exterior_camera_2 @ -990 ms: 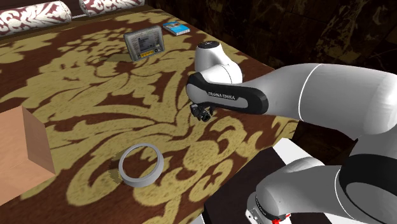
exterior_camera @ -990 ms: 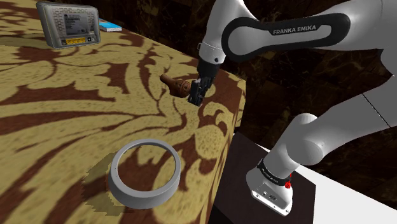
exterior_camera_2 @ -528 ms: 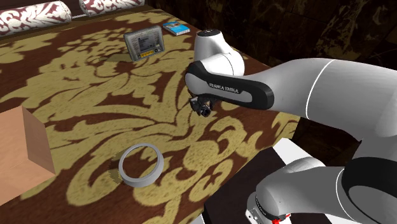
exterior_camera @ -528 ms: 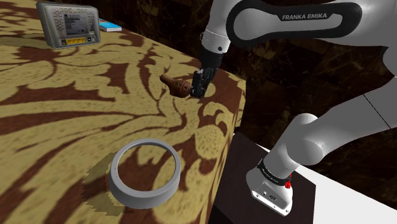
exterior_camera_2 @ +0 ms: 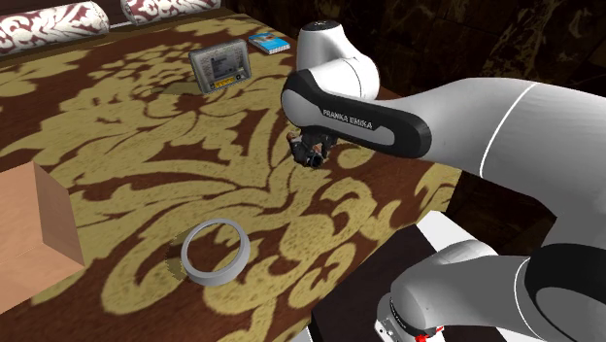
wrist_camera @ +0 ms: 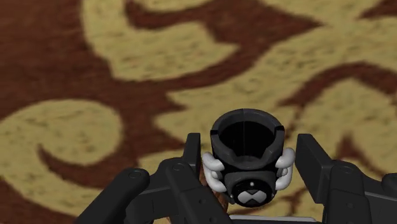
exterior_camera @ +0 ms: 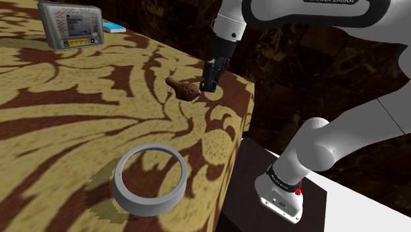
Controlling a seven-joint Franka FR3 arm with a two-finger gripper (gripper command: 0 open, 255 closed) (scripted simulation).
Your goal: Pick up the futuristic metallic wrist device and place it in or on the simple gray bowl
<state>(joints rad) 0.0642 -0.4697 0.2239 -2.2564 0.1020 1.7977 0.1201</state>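
Observation:
The wrist device [wrist_camera: 249, 188] is a black hollow cuff with white lugs on both sides. It sits between the fingers of my gripper [wrist_camera: 251, 149], which is shut on it, a little above the patterned bedspread [wrist_camera: 95, 133]. In the shoulder view my gripper [exterior_camera: 209, 82] hangs near the bed's corner beside a brown object [exterior_camera: 182, 87]. The gray bowl [exterior_camera: 132, 198] is a low ring near the bed's front edge, well apart from the gripper. It also appears in the second exterior view, where the bowl [exterior_camera_2: 199, 274] lies below-left of the gripper [exterior_camera_2: 311, 155].
A grey screen device [exterior_camera: 71, 24] and a blue book [exterior_camera: 114, 28] lie at the far end. A cardboard box [exterior_camera_2: 39, 219] stands at the second exterior view's left, with pillows [exterior_camera_2: 53, 21] behind it. The bed's edge drops off beside the stand [exterior_camera: 280, 194].
My gripper has risen from the bedspread beside the brown object, and the arm's forearm has lifted. The brown object and the bowl have not moved.

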